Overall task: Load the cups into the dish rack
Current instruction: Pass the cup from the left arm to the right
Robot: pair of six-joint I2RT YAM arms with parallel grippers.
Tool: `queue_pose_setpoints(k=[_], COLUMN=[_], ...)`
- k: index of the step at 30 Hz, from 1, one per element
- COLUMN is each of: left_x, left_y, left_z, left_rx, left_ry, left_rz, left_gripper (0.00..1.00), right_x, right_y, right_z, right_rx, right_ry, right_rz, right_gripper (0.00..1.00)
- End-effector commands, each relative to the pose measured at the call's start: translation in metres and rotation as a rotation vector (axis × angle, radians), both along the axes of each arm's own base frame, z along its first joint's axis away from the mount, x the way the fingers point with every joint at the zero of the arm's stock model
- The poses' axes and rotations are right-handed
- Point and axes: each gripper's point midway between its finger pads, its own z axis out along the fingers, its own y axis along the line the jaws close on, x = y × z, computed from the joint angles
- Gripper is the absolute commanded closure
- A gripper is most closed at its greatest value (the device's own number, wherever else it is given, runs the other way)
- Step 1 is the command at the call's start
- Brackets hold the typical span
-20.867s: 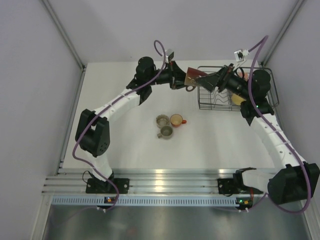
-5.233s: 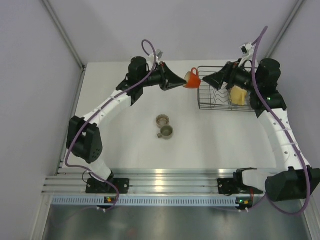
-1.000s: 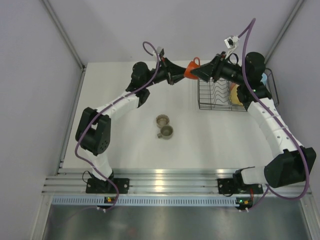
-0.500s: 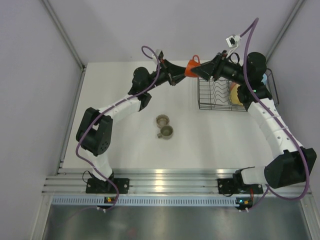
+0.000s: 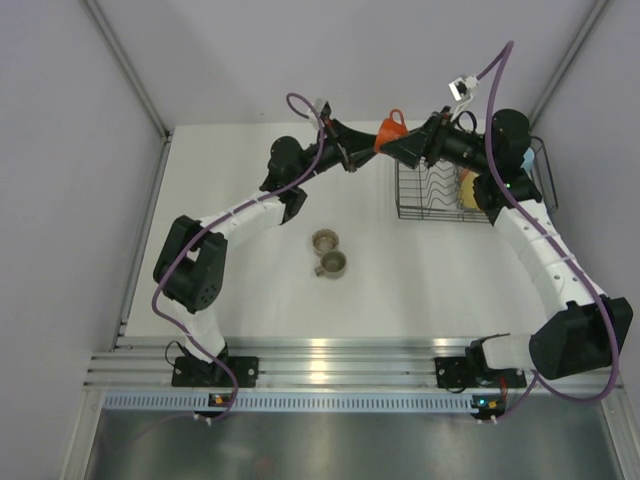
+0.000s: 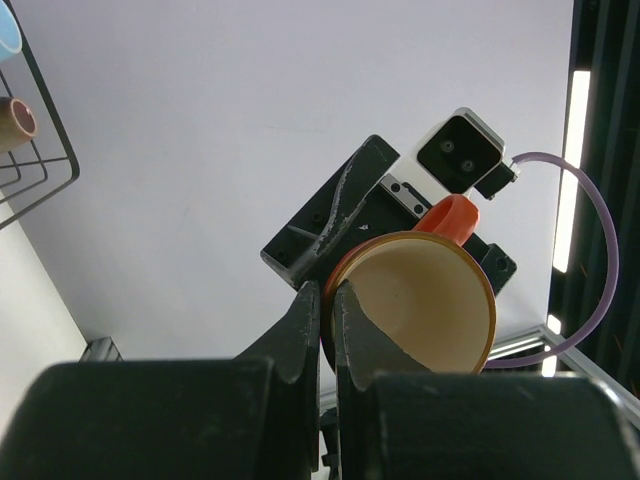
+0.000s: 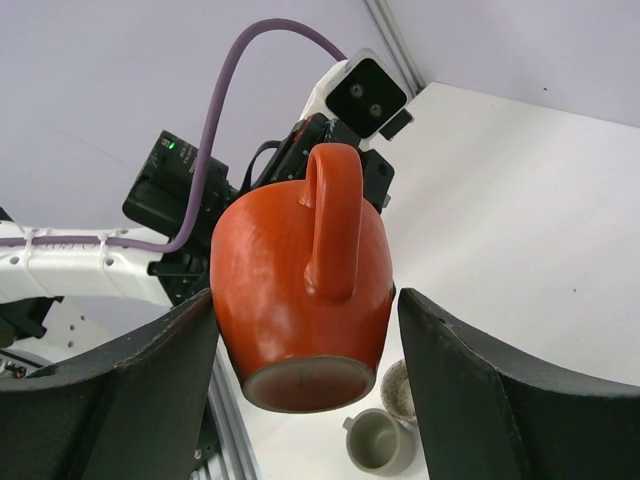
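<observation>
One light, slick orange cup [image 7: 265, 290] over the counter's [image 5: 420, 270] far edge: rim pinched in left end effector [image 6: 325, 300], right end effector [image 7: 305, 305] spread round its belly, likely safest grab.

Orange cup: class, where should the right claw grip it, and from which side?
The orange cup's round body, pinched across its two flanks, coming from the base end. The left claw holds the rim, and the handle faces away from both flanks.

Left gripper [image 6: 326, 302] pinches rim of orange cup [image 6: 420, 300] (cream inside).
</observation>
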Motion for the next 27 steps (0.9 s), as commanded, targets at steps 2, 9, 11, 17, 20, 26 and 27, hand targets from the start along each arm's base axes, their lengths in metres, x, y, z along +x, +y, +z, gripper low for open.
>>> queue_pose_setpoints(k=[2, 9, 11, 17, 20, 26, 27], left_x=[-0.028, -0.029, -0.029, -0.029, -0.029, -0.029, -0.029], left_y=[0.013, 0.016, 0.016, 0.016, 0.016, 0.015, 0.015], left_z=[0.069, 0.063, 0.061, 0.058, 0.055, 0.053, 0.053], left_rx=[-0.142, -0.153, -0.156, -0.153, -0.155, -0.154, -0.154], left_ry=[-0.176, -0.166, -0.163, -0.157, -0.151, -0.148, -0.148], left_rz=[-0.007, -0.003, -0.006, -0.005, -0.006, -0.010, -0.010], left_gripper=[1.00, 1.00, 1.00, 1.00, 1.00, 1.00, 1.00], right_x=[-0.008, -0.008, -0.008, -0.008, -0.008, -0.008, -0.007], right_y=[-0.001, -0.003, -0.004, -0.006, -0.007, -0.006, -0.005], right_z=[0.010, 0.020, 0.023, 0.026, 0.028, 0.035, 0.034], right_rx=[0.006, 0.012, 0.014, 0.018, 0.019, 0.029, 0.030], right_ry=[-0.047, -0.074, -0.084, -0.099, -0.104, -0.116, -0.113], right_rz=[0.007, -0.010, -0.018, -0.038, -0.040, -0.033, -0.031], right_gripper=[0.29, 0.31, 0.33, 0.49, 0.48, 0.40, 0.39])
